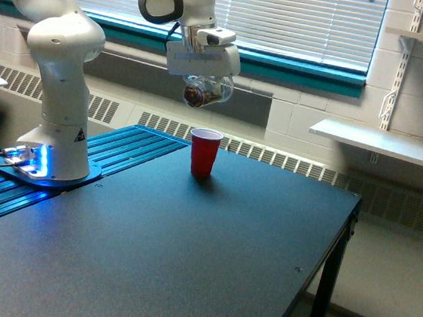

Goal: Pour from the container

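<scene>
Hanging above the table [185, 262], the gripper [202, 82] is clamped on the container [206, 91], a clear cup tipped on its side just under the white hand; the fingers themselves are mostly hidden behind the cup and the hand's housing, so their exact hold is hard to make out; something dark and brownish shows through the cup's wall, but it is too small and blurred to identify; which way the mouth faces cannot be told for sure. Below the gripper and slightly towards the exterior view's right, well apart from it, a red cup [204, 152] stands upright on the table with its white inside showing at the rim; whether anything lies in it cannot be seen. The arm's upper links are cut off by the top edge; its white base [57, 119] stands far below and to the exterior view's left of the gripper; a small triangular warning sticker [79, 134] sits on the base, its symbol unreadable; blue light glows at the base's foot. No other writing can be read.
</scene>
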You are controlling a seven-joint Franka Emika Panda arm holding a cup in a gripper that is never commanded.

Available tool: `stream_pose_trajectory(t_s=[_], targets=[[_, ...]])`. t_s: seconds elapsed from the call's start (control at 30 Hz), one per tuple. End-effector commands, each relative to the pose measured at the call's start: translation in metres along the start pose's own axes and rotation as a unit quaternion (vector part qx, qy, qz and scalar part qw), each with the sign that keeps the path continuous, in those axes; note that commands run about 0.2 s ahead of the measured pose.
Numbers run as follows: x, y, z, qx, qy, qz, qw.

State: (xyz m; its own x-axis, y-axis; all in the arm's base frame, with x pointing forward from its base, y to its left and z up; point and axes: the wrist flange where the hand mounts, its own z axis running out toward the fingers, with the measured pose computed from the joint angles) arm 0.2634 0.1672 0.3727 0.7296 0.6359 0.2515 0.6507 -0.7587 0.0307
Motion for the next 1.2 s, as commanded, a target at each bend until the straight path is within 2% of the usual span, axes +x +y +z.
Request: stream_pose_trajectory(t_s=[0.03, 0.47, 0.77, 1.2], targets=[[-0.0134, -0.0047, 0.0127, 0.000, -0.024, -0.026, 0.9994], [-0.0180, -0.0074, 0.0159, -0.012, -0.050, -0.067, 0.9964], [-0.0212, -0.0092, 0.0190, -0.015, -0.063, -0.074, 0.9951], [-0.0216, -0.0099, 0.0221, -0.032, -0.080, -0.094, 0.9918]])
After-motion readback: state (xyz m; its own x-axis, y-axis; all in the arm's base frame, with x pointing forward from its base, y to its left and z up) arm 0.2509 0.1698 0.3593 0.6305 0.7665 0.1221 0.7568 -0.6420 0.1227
